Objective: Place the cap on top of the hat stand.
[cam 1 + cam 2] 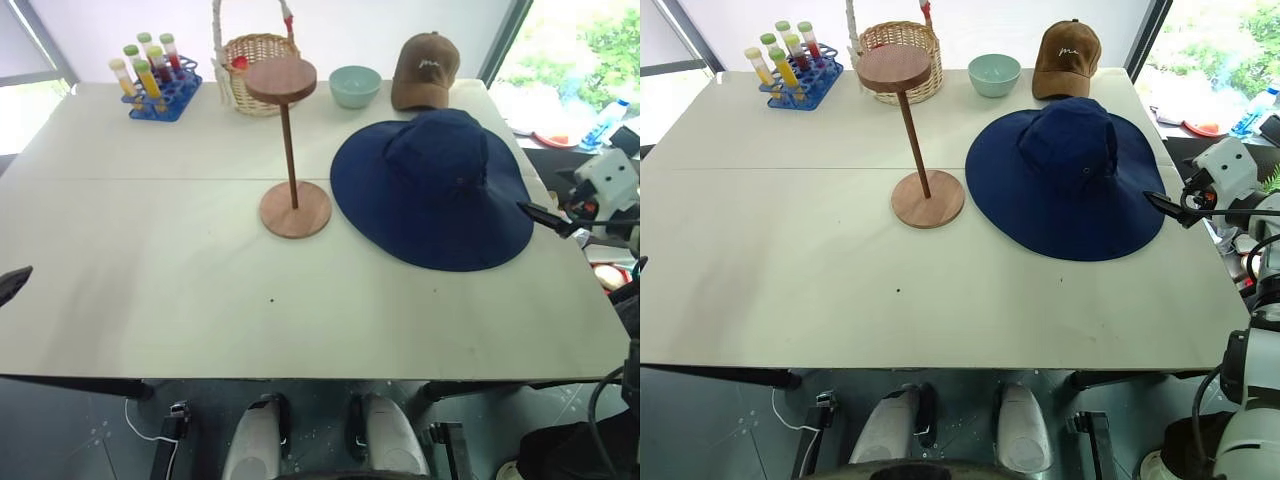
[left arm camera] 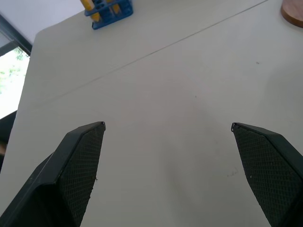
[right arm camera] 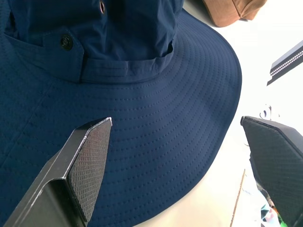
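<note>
- Head camera views: the navy-blue sun hat [image 1: 432,190] is seen lying flat on the white table [image 1: 150,300], just to the right of the wooden hat stand [image 1: 290,150], whose round top is left bare. Behind them, a wicker basket [image 1: 255,60], a rack of test tubes [image 1: 155,80], a pale green bowl [image 1: 354,85] and a brown baseball cap [image 1: 425,70] are lined along the far edge. The right gripper [image 1: 1168,207] is held at the hat's right brim edge.
- Left wrist view: the left gripper [image 2: 168,127] is shown spread wide over bare tabletop, with nothing held.
- Right wrist view: the right gripper's fingers [image 3: 90,156] are seen parted wide above the hat's brim, with nothing gripped.
</note>
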Controlling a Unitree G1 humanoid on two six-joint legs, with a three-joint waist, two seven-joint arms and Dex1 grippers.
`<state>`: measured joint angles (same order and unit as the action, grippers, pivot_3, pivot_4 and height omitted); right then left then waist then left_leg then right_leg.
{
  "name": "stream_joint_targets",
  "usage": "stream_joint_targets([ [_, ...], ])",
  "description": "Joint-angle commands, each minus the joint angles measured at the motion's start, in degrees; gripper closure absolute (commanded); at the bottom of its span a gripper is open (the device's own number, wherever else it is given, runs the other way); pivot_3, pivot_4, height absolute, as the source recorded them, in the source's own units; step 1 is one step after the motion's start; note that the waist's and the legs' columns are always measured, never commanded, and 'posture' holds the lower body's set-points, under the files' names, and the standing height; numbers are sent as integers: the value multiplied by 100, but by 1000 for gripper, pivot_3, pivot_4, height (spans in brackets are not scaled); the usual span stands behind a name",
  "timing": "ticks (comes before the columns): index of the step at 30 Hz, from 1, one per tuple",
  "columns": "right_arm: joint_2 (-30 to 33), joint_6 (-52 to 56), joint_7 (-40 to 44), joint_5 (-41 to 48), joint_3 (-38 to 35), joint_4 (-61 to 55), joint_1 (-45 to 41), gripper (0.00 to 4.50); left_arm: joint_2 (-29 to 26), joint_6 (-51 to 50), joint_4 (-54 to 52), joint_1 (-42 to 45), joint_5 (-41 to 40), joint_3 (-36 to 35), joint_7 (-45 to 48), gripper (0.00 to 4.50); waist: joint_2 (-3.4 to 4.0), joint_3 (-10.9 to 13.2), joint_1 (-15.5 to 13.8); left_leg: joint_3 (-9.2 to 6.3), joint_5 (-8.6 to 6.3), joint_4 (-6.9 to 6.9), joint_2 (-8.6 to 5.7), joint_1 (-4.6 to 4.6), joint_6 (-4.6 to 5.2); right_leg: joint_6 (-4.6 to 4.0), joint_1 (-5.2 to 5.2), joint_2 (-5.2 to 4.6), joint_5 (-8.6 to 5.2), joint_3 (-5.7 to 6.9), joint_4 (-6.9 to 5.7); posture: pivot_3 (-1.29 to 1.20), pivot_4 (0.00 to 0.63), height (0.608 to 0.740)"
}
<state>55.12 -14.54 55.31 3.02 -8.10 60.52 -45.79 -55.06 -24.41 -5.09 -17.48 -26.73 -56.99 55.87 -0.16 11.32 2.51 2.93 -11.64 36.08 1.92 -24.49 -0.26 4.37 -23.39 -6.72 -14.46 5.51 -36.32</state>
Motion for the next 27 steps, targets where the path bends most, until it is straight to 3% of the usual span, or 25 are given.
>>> stream_joint_targets([
  [1, 149, -114, -26, 71, -132, -67, -40, 22, -100, 103, -47, -1, 19, -73, 80, 0, 0, 0, 0, 0, 0, 0, 0, 0, 0, 0, 0, 0, 0, 0, 0, 0, 150, 740],
  [8, 137, -142, -48, 63, -120, -108, -51, 22, -158, -179, -68, 203, -106, -10, 22, 0, 0, 0, -1, 2, 0, 0, 0, 0, 0, 1, 0, 0, 1, -2, 0, 0, 150, 740],
  [15, 177, -88, 108, -41, 15, -329, -182, 22, -279, -688, -384, 691, -563, 492, 178, 0, 0, 0, -5, 3, 0, 1, 0, 0, 0, 14, 0, 0, 9, -3, 0, 0, 150, 740],
  [20, 267, 128, 441, 173, -26, -1684, 289, 22, -647, -1518, -785, 1444, -1375, 1155, 386, 0, -1, 0, -25, 3, 1, 3, 0, 0, 1, 18, -3, 2, 11, -6, -9, 0, 150, 740],
  [27, 344, 631, 187, 145, -181, -4279, 2013, 22, -1131, -2186, -1087, 2789, -2218, 2636, 907, 0, -1, -1, -161, 7, 1, 4, -2, 2, 1, 27, -2, 5, 16, -9, -11, 0, 150, 740],
])
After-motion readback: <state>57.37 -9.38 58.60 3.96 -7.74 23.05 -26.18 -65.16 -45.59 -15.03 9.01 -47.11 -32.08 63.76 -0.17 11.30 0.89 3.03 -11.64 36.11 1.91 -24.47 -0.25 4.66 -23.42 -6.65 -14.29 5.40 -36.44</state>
